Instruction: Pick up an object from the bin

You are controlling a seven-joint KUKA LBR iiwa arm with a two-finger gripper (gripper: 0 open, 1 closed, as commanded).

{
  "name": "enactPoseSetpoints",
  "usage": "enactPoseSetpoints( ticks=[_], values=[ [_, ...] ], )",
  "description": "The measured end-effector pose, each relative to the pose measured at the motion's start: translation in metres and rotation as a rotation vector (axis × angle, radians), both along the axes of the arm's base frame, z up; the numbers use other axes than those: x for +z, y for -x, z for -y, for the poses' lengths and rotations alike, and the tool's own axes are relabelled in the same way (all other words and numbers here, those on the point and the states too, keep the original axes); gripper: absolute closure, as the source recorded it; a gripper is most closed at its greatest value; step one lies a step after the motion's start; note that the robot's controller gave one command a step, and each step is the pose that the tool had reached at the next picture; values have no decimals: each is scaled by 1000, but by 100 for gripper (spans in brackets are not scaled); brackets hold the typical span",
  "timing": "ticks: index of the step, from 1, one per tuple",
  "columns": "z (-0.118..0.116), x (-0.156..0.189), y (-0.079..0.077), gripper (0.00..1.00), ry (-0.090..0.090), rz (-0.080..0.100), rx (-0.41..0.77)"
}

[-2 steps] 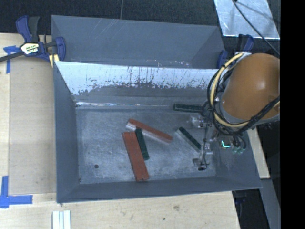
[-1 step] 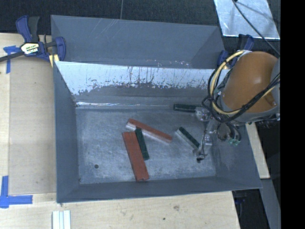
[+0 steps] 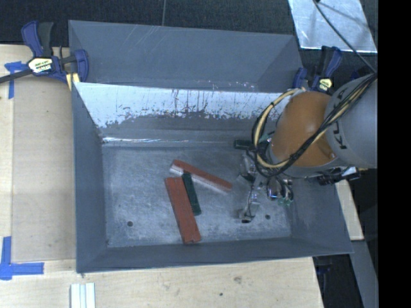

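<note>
Your claw (image 3: 247,215) hangs low in the grey metal bin (image 3: 90,191), right of the long reddish-brown flat block (image 3: 182,218) and apart from it. You cannot tell whether it is released or clenched. This looks like the approach step: next, move left over the block.

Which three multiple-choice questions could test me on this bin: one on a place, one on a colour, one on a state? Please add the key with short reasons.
1. In the camera view, on which side of the long brown block is the gripper?
A. left
B. right
C. behind it, at the back wall

2. What colour is the thin stick by that block's upper end?
A. yellow
B. white
C. dark green

3. How does the brown block lie?
A. flat on the floor of the bin
B. upright
C. leaning on the rim

Key: 1 B, the gripper hangs over bare floor to its right; 2 C, the stick looks dark green; 3 A, its broad face rests on the floor.
</note>
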State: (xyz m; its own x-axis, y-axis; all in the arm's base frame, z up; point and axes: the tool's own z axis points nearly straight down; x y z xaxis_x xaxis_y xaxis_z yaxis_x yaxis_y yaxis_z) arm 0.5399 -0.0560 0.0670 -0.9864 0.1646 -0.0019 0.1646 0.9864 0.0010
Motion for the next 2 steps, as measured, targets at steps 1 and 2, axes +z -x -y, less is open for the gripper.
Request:
enactPoseSetpoints(
  ticks=[1, 2],
  values=[
    [-62, 8, -16, 0, -1, 5, 237],
    [-60, 9, -17, 100, 2, 5, 234]
  ],
)
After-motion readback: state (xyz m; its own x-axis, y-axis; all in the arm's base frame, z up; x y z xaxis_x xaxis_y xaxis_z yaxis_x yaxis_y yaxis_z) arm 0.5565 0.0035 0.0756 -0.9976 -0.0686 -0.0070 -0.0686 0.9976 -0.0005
